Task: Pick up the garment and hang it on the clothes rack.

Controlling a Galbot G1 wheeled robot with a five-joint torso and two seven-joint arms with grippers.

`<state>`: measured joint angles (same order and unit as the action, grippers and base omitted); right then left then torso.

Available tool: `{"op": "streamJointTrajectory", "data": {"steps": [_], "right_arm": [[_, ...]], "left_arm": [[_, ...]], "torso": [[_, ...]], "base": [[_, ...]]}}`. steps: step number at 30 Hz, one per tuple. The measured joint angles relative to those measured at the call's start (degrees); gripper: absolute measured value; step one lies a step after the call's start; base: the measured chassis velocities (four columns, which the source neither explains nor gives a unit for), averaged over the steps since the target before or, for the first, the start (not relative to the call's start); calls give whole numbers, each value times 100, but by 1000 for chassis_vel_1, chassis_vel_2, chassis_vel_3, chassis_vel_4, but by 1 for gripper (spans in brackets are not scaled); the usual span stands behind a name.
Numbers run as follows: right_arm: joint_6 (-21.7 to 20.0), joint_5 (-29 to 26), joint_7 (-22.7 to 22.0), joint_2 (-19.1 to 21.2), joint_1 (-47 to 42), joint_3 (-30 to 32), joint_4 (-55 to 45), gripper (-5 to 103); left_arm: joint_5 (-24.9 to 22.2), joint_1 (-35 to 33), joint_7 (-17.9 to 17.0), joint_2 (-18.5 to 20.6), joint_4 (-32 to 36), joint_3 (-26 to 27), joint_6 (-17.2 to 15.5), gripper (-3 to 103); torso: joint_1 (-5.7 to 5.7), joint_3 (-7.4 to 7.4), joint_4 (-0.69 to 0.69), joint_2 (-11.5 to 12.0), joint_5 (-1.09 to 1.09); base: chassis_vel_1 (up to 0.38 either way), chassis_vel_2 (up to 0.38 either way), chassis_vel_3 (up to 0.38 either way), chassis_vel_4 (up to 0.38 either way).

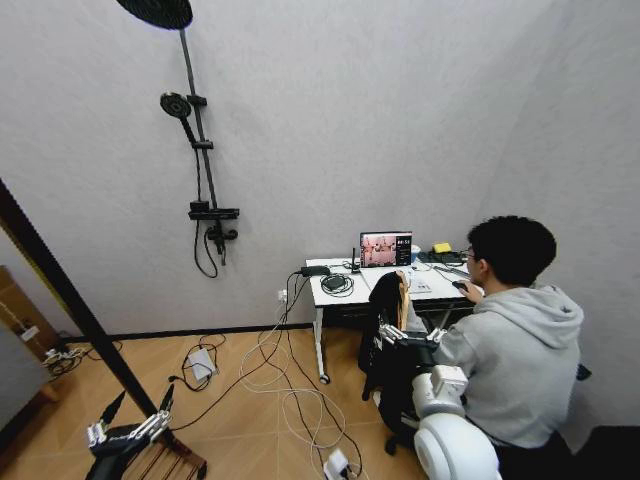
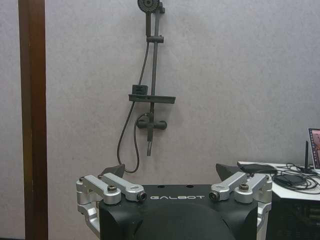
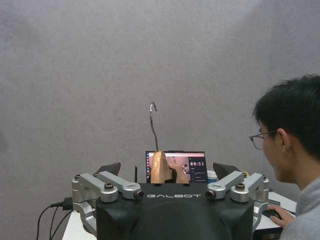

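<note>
While hanging the shirt (image 1: 388, 335) by its hanger (image 3: 160, 167) at the right gripper (image 1: 408, 338), beside the desk (image 1: 330, 290) and well apart from the rack (image 1: 75, 300), not clamped. Could swing loose or snag on the cables (image 1: 290, 400) in crossing over. Spread open and low by the rack's foot for the left gripper (image 1: 138, 408); no containers to tell of.

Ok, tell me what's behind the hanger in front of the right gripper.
Behind the wooden hanger in front of the right gripper glows a laptop screen, backed by the grey wall. The hanger covers part of the screen, and the gripper body covers the desk below.
</note>
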<state>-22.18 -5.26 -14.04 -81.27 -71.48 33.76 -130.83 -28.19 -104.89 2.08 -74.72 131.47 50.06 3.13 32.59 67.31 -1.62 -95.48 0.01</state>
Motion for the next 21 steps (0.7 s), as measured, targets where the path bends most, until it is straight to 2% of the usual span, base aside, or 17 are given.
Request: {"op": "streamJointTrajectory", "data": {"steps": [6,15,18,19,21], "right_arm": [[87,-215,416,88,498,-23,484,100],[13,-184,381,177,1073,-7,1063,102],[-7,-257,338,205,1263,-3,1353,89],[-7,-257,338,205,1263,-3,1353,89],[4,-255,384,218,1351,-3,1466,79]], "left_arm": [[0,0,0,0,0,0,0,100],[0,0,0,0,0,0,0,100],[0,0,0,0,0,0,0,100],[0,0,0,0,0,0,0,100],[0,0,0,0,0,0,0,100]], "torso": [[0,0,1,0,-1],[0,0,0,1,0],[0,1,0,0,0],[0,1,0,0,0],[0,0,0,1,0]], "base": [[0,0,0,0],[0,0,0,0],[0,0,0,0],[0,0,0,0],[0,0,0,0]]}}
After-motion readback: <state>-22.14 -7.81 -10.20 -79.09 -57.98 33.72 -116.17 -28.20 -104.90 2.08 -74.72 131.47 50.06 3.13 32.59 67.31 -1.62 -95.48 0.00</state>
